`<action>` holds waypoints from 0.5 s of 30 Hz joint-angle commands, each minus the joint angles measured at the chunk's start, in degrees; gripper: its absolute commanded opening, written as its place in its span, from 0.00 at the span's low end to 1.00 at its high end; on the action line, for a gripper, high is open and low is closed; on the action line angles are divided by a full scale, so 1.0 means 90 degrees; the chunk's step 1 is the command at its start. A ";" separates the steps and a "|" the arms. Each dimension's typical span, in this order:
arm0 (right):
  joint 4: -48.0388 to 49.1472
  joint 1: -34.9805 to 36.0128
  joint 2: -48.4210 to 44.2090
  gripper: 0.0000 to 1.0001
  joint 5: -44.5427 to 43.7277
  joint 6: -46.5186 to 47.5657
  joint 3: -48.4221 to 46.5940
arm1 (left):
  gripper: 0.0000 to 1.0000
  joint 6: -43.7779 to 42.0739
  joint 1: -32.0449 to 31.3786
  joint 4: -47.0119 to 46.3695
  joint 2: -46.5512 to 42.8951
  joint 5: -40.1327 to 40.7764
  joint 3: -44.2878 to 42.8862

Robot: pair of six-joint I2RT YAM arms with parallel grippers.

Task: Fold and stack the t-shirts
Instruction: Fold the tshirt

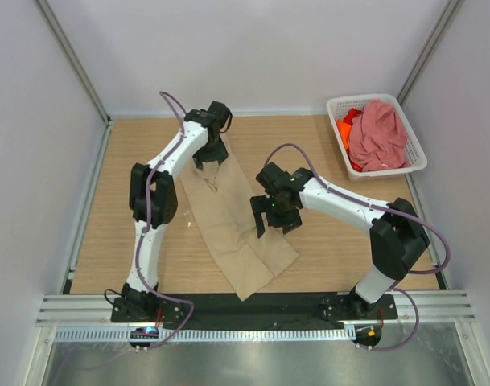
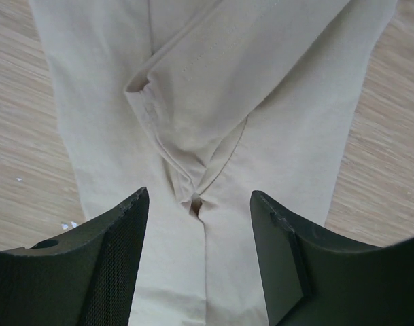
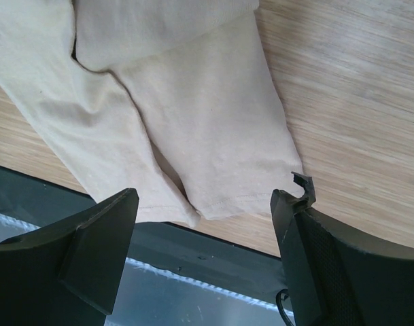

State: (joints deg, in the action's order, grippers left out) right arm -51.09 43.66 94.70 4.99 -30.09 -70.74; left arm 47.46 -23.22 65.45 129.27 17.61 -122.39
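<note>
A pair of beige-tan trousers, folded lengthwise into a long narrow strip, lies flat on the wooden surface [image 1: 124, 201]. In the overhead view it runs diagonally from the upper middle of the frame down to the lower middle, where its end reaches the dark strip at the near edge.

The left fingers [image 2: 111, 265] sit over the strip's upper end. They are spread apart with nothing between them, on either side of a crease where 2 folded flaps of cloth meet. Whether their tips touch the cloth cannot be told.

The right fingers [image 3: 91, 251] hang over the strip's right edge near the middle of the overhead frame. They are spread wide and hold nothing; the trousers' hem shows between them.

In the upper right corner stands a white lattice basket [image 1: 416, 161]. A crumpled dusty pink t-shirt [image 1: 377, 135] fills most of it, lying on top of a bright orange t-shirt [image 1: 343, 129] that shows at its left side.
</note>
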 commanded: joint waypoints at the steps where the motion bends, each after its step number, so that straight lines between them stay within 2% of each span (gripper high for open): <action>1: -0.0056 -0.0017 -0.0385 0.86 -0.0028 0.0091 0.0037 | 0.63 0.0507 0.0032 0.0072 0.0382 0.0124 0.0054; 11: 0.0207 0.0022 0.0034 0.86 0.0158 -0.0017 -0.0030 | 0.61 0.0234 0.0324 -0.0172 0.1807 -0.0315 -0.0932; 15: 0.0432 0.0372 0.0521 0.84 0.0032 -0.0007 -0.0177 | 0.59 0.0039 0.0597 -0.0154 0.2218 -0.0481 -0.1459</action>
State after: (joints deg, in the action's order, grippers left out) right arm -49.56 44.56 96.42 5.65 -30.11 -69.89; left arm 49.21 -20.40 65.28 144.90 13.91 -133.05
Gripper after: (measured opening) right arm 0.844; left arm 0.592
